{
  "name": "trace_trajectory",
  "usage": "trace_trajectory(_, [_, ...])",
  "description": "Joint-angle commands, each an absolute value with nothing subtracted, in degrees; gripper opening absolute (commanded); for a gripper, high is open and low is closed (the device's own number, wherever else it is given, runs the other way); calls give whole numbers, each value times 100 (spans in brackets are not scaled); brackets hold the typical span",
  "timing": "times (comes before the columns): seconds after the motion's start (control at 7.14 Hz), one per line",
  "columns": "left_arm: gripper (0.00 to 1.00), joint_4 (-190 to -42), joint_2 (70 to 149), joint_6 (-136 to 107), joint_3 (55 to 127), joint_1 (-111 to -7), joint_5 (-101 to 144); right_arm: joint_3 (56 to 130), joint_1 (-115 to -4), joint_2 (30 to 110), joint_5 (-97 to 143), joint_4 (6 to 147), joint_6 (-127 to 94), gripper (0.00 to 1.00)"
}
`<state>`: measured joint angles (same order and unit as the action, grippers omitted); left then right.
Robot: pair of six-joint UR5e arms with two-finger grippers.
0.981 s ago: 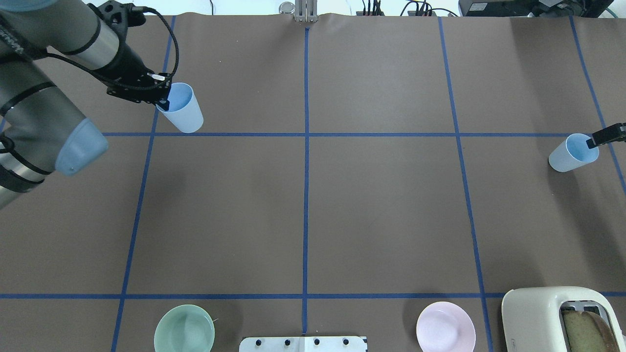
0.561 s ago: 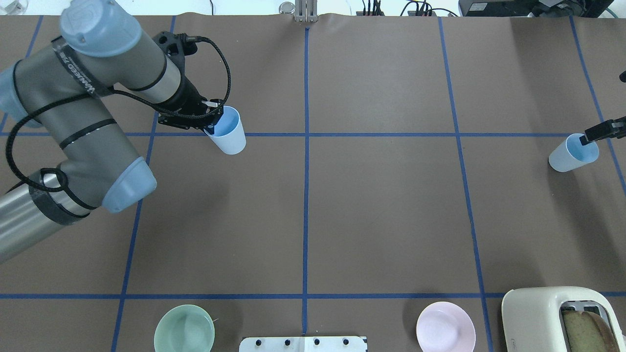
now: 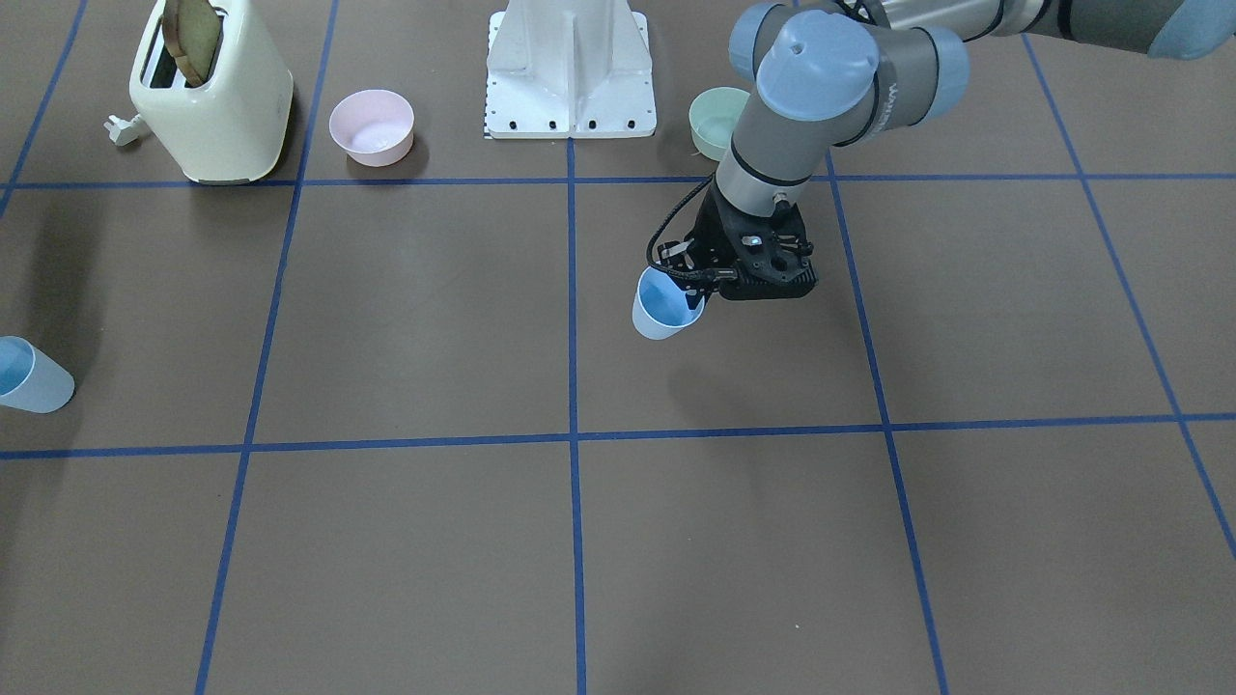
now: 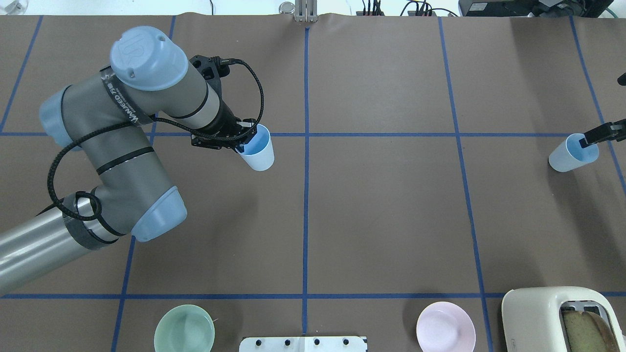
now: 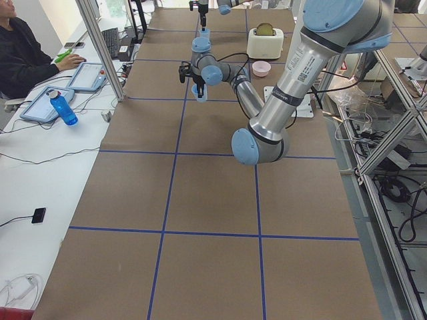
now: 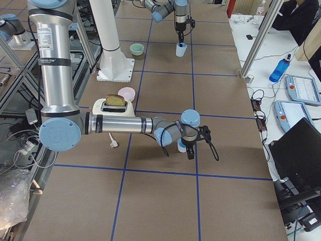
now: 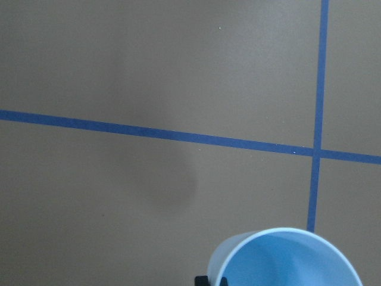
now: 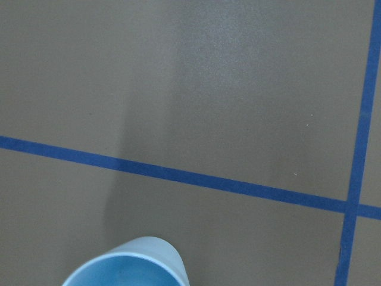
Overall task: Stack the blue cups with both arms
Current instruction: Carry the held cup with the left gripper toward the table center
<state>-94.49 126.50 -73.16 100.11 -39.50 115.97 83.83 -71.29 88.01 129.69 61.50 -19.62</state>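
Observation:
My left gripper (image 4: 243, 142) is shut on the rim of a pale blue cup (image 4: 259, 154) and holds it upright above the table, just left of the centre line. The cup also shows in the front view (image 3: 664, 309) and at the bottom of the left wrist view (image 7: 286, 262). The second blue cup (image 4: 571, 155) stands at the table's far right edge. My right gripper (image 4: 584, 142) hangs open over its rim, with one black finger inside it. That cup's rim shows in the right wrist view (image 8: 128, 265).
A cream toaster (image 4: 547, 313) holding bread, a pink bowl (image 4: 445, 326) and a green bowl (image 4: 184, 328) sit along the robot's side. The white base pedestal (image 4: 303, 343) stands between the bowls. Blue tape lines grid the brown table.
My left arm has carried its cup from the far left corner toward the table's middle. The right gripper's finger has shifted slightly inward over its cup's rim. That cup has not moved.

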Motion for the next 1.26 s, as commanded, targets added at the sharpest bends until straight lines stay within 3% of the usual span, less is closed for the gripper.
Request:
trace_trajectory(0.0, [0, -9448, 12718, -7505, 10011, -3710, 11365, 8376, -7128, 8842, 12973, 6064, -1969, 99])
trace_trajectory(0.14, [0, -9448, 12787, -7680, 10011, -3596, 11312, 8376, -7119, 8842, 12973, 6064, -1969, 88])
trace_trajectory(0.28, [0, -9431, 12805, -7708, 10019, -3569, 11285, 8376, -7119, 8842, 12973, 6064, -1977, 55])
trace_trajectory(0.42, [0, -9405, 12832, -7734, 10011, -3534, 11276, 8376, -7110, 8842, 12973, 6064, -1978, 32])
trace_trajectory(0.56, [0, -9404, 12832, -7743, 10011, -3533, 11276, 8376, -7110, 8833, 12990, 6064, -2047, 20])
trace_trajectory(0.7, [0, -9404, 12832, -7743, 10011, -3525, 11276, 8385, -7102, 8833, 13008, 6064, -2196, 0])
trace_trajectory(1.12, [0, -9404, 12849, -7743, 10002, -3481, 11276, 8437, -7066, 8763, 12981, 6056, -2232, 0])
